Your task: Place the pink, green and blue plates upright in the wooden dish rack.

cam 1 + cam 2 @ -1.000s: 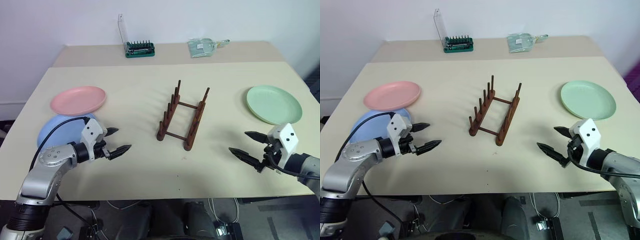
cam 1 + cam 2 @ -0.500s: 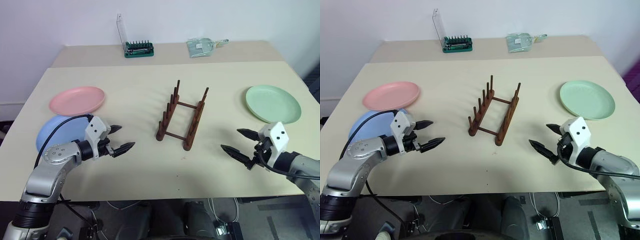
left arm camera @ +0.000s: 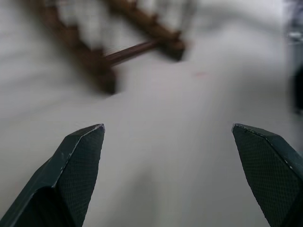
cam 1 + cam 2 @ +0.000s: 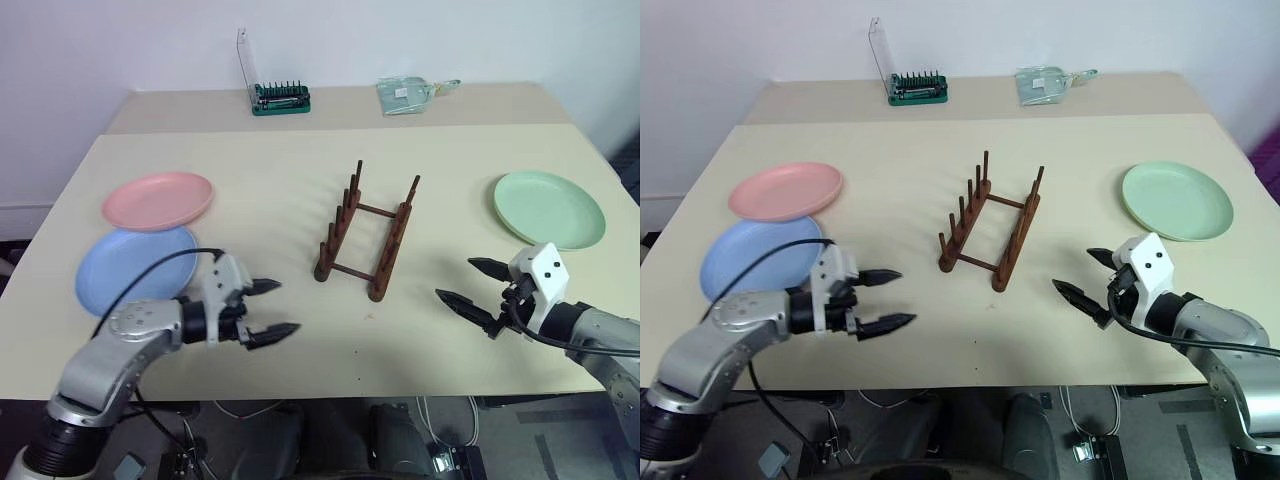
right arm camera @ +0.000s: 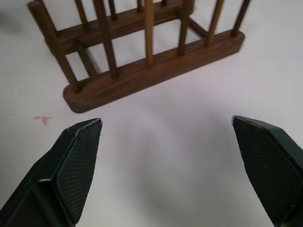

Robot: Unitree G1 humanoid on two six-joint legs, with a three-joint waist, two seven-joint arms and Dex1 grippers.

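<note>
The wooden dish rack (image 4: 366, 236) stands empty near the middle of the beige table (image 4: 300, 150), its two peg rails running away from the robot and slightly to the right, joined by thin crossbars. The pink plate (image 4: 158, 200) lies flat toward the table's left side, and the blue plate (image 4: 130, 272) lies flat just nearer the robot, its far rim tucked against or slightly under the pink one; whether they actually touch cannot be told. The green plate (image 4: 549, 208) lies flat on the right side, well apart from the rack. The left gripper (image 4: 271, 308) hovers over bare tabletop just right of the blue plate, pointing toward the rack, its two black fingers spread wide with nothing between them. The right gripper (image 4: 468, 283) hangs over the table near the front right, nearer the robot than the green plate, pointing left toward the rack, fingers likewise spread wide and holding nothing; in its wrist view the rack's near rail and pegs sit ahead of the fingertips (image 5: 78, 161). At the far edge stand a green tray of screwdriver bits (image 4: 280, 99) with a clear lid raised upright, and a clear plastic packet (image 4: 405, 94); any labels on either are too small to read.
</note>
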